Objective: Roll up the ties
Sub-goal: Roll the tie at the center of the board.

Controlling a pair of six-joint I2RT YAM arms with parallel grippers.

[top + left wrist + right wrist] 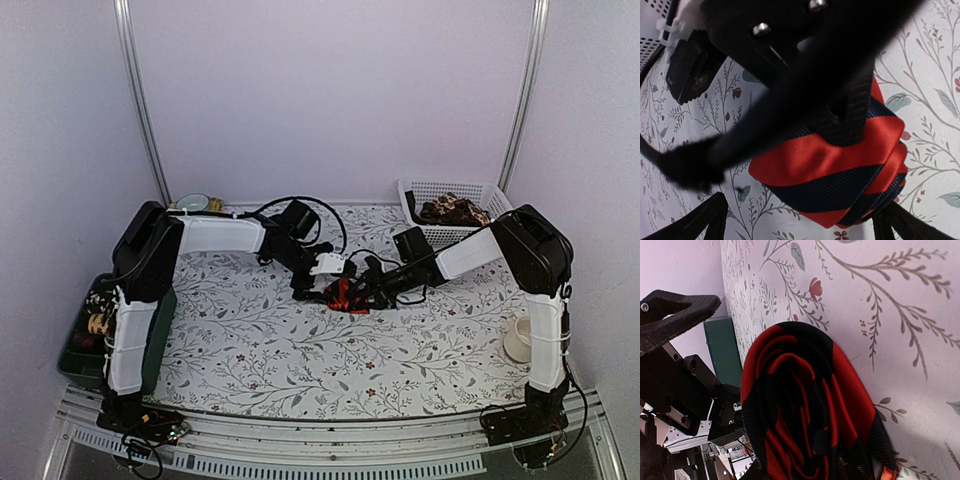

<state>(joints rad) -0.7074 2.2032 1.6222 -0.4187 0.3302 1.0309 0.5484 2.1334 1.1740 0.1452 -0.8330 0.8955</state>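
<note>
A red tie with black diagonal stripes [341,297] is rolled into a coil at the middle of the floral tabletop. My right gripper [356,291] is shut on the coil. One of its ribbed black fingers [852,112] presses on the top of the roll [832,167]. The right wrist view shows the coil [805,405] end-on, its spiral layers filling the space at my right gripper [812,455]. My left gripper [310,285] stands open just left of the roll, and its fingertips [687,225] straddle the coil without touching it.
A white basket [415,188] at the back right holds brown-patterned ties [455,210]. At the left table edge stands a green bin [75,352] of small items. There is a white cup [518,340] at the right edge and a small bowl [192,202] at the back left.
</note>
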